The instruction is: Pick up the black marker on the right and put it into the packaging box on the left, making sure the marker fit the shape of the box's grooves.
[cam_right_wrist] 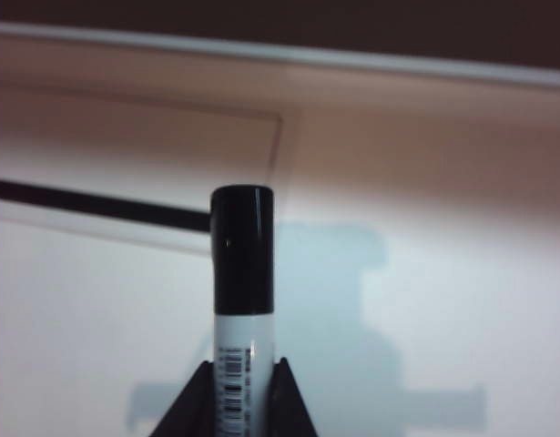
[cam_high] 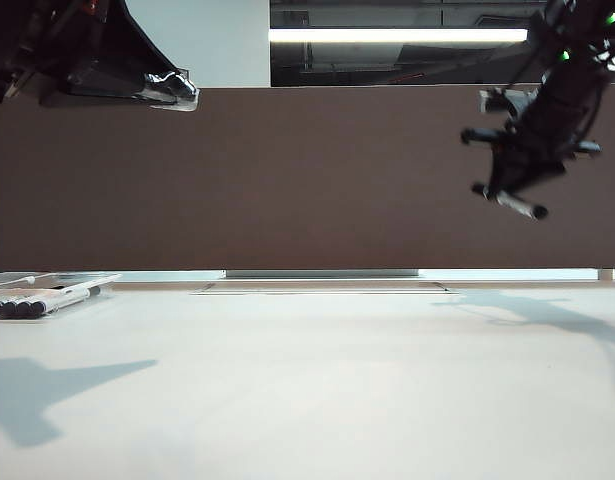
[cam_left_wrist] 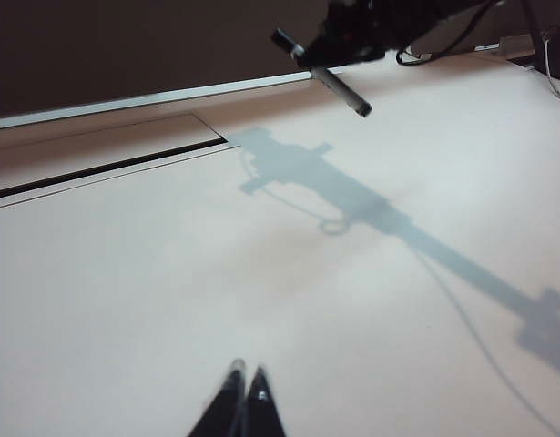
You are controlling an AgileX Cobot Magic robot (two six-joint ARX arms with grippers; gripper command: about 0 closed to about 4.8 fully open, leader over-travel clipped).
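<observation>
Leftmost, I see the box [cam_high: 62, 282] lying flat at the table's [cam_high: 317, 380] far left edge with several markers [cam_high: 32, 303] in it side by side, dark caps toward me, and my left tool [cam_left_wrist: 243, 375] hangs well above the bare table with its fingers pressed together and nothing between them. Over on the right, my right tool [cam_right_wrist: 243, 369] is high in the air, well clear of the table, clamped on the marker [cam_right_wrist: 243, 273], whose white barrel sits between the fingers while the black cap sticks out past the tips.
</observation>
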